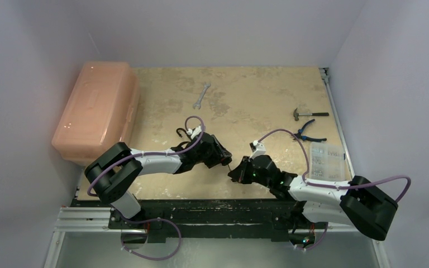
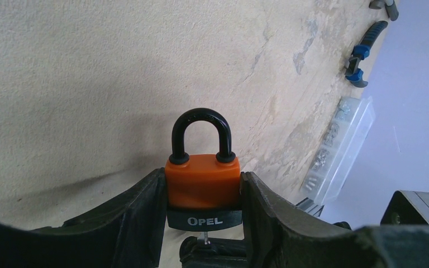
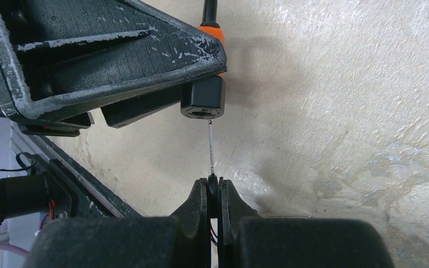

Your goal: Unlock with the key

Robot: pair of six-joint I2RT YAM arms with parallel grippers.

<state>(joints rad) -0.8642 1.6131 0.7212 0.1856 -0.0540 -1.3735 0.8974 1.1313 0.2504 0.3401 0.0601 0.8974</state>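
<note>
At the desk's near edge, left gripper (image 1: 222,156): jaws clamped on the two flat sides of the padlock body, shackle pointing away from the wrist.
Padlock (image 2: 201,181): held about midway along the near edge, between the two arms; orange jacket, black base, black shackle seated at both ends, so judged locked.
Padlock handling: probably dense and rigid; the jacket looks smooth and may be slick, so the grip across the flat sides suits resisting a twist.
Writing (image 2: 204,220): "OPEL" in white on the black band under the orange; nothing else legible.
Key (image 3: 210,151): thin stiff blade seen edge-on, tip just below the keyway; contact cannot be told. Light, and likely to pivot or bend if pushed off-axis.
Right gripper (image 3: 213,187): jaws pressed together on the key's head.
Parts box (image 1: 327,162), right edge: markings too small to read.
</note>
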